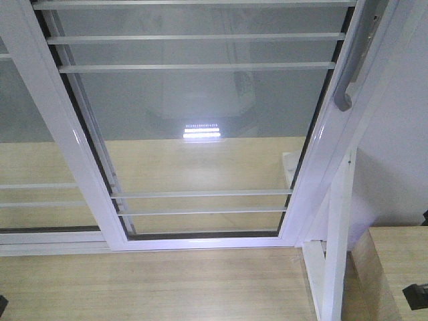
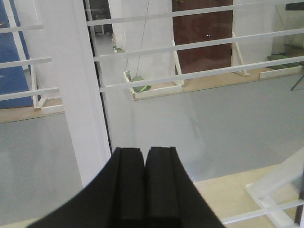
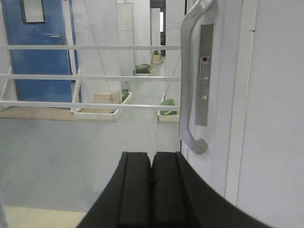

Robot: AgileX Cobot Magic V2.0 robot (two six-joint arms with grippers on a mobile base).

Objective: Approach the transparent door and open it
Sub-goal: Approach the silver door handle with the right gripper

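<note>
**Front view.** Transparent door (image 1: pixel 200 120): clear glass in a white frame, thin white bars across it, filling the middle of the view. Pull handle (image 1: pixel 347 77): grey, curved, on the door's right edge, upper right of the view. Neighbouring panel (image 1: pixel 27 134): white-framed glass, to the left, no handle seen. Wooden floor (image 1: pixel 167 287): near side. Neither claw shows here.

**Left wrist view.** Left claw (image 2: pixel 144 151): black pads pressed together, nothing between them. It faces the glass beside a white frame post (image 2: pixel 80 95), which stands to the left of the tips. No handle appears in this view.

**Right wrist view.** Right claw (image 3: pixel 152 154): pads closed on each other, empty. The pull handle (image 3: pixel 189 80) stands upright, long axis vertical, and its lower curl lies just above and to the right of the tips, farther off and apart from them. Lock plate (image 3: pixel 204 76): just behind the handle. Blue door (image 3: pixel 38 47): far beyond the glass, left.

**Judgement.** The right arm is the nearer to the handle. The coming move likely calls for opening that claw and reaching up, right and forward around the vertical bar.
</note>
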